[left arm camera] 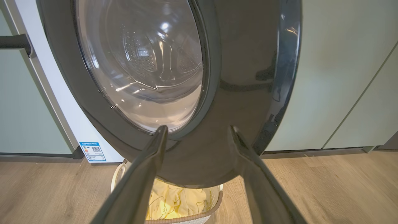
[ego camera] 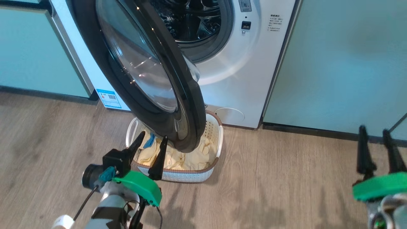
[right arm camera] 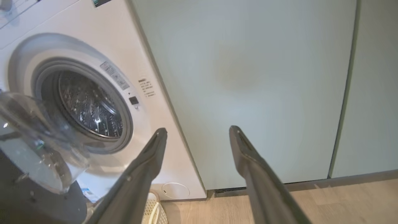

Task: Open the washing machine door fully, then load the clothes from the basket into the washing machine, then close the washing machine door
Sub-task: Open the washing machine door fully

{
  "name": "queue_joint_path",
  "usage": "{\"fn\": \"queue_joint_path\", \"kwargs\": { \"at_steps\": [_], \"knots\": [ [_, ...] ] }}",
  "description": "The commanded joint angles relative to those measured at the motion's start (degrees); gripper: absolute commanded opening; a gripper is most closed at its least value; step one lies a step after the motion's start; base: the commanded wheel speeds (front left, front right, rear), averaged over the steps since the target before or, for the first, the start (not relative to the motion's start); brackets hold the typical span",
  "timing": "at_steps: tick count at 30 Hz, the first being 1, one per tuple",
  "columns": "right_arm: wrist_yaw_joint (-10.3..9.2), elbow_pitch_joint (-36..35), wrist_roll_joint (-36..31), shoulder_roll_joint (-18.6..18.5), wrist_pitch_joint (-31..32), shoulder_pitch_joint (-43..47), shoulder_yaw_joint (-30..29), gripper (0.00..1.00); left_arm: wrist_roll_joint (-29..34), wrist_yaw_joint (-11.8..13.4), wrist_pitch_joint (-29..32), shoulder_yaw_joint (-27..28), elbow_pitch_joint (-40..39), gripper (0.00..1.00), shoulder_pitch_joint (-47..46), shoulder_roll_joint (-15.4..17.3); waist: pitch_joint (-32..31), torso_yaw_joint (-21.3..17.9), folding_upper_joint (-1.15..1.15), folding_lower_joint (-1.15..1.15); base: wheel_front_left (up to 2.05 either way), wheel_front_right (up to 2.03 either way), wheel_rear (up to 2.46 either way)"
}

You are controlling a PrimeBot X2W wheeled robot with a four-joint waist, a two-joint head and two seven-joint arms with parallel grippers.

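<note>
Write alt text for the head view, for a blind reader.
The black-rimmed washing machine door stands swung out from the white washing machine, hiding part of the basket of pale yellow clothes on the wood floor. The left gripper, open, points at the basket's near left corner; the right gripper, open, is at lower right.

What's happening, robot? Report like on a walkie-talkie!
Left gripper open, by the basket. Right gripper open, empty. Washing machine door partly open, hanging over the clothes, in the way.
</note>
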Motion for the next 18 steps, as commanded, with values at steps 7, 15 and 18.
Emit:
{"fn": "queue_joint_path", "kwargs": {
  "at_steps": [7,15,18],
  "knots": [
    [-0.16,-10.13,-11.92,3.96,-0.54,8.09,-1.27,1.0,0.69,-0.03,-0.36,3.24,-1.23,1.0,0.0,1.42,-0.95,-0.15,0.0,0.0,0.0,0.0,0.0],
    [-0.16,-14.93,-17.32,5.4,-0.54,14.22,-0.89,1.0,0.97,-0.01,-0.36,4.58,-0.95,1.0,0.48,1.46,-1.37,-1.01,0.0,0.0,0.0,0.0,0.0],
    [-0.16,-15.76,-18.07,5.58,-0.54,15.77,-1.36,1.0,1.08,-0.01,-0.36,4.92,-0.78,1.0,0.41,1.41,-1.45,-1.26,0.0,0.0,0.0,0.0,0.0]
  ]
}}
